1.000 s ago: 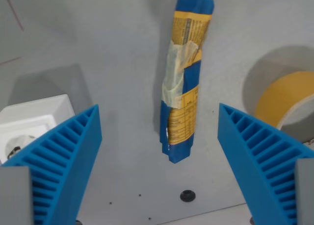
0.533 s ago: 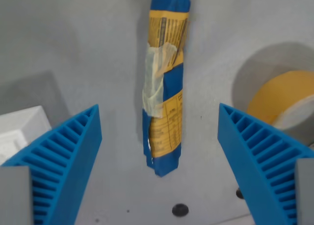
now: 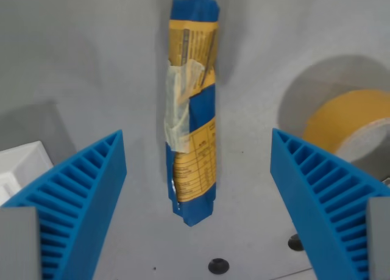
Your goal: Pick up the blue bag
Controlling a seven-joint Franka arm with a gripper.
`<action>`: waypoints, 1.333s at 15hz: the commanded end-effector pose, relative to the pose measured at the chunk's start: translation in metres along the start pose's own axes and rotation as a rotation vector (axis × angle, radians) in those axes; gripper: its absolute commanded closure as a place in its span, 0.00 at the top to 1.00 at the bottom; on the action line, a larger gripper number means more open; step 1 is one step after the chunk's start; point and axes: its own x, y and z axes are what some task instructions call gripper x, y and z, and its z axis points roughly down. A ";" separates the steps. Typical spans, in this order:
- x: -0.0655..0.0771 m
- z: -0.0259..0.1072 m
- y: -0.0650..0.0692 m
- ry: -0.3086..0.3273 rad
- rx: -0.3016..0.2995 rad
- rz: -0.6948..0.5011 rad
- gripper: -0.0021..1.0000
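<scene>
Two blue fingers of our pincer (image 3: pixel 198 201) stand wide open, one on each side of the blue bag (image 3: pixel 191 115). We go straight down and squeeze its middle, staying away from the tape roll (image 3: pixel 347 124).

A workshop-like bench: grey tabletop (image 3: pixel 91 60), tape roll (image 3: pixel 347 124).

A roll of yellow tape (image 3: pixel 350 124) lies on the grey table (image 3: pixel 91 60), a white socket block (image 3: pixel 18 167) opposite.

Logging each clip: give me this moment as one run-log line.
phase: pre-grasp | pincer: open, straddling blue bag | bag: flat on table, ungrasped | nearby: tape roll, white box
</scene>
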 end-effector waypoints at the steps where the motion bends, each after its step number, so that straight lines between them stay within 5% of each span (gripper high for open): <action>1: -0.007 0.008 0.003 0.117 0.053 0.039 1.00; 8: -0.003 0.006 0.002 0.093 0.045 0.029 1.00; 13: -0.005 0.031 0.001 0.104 0.050 0.027 1.00; 14: -0.003 0.036 0.000 0.108 0.052 0.026 0.00; 20: -0.003 0.036 0.000 0.108 0.052 0.026 0.00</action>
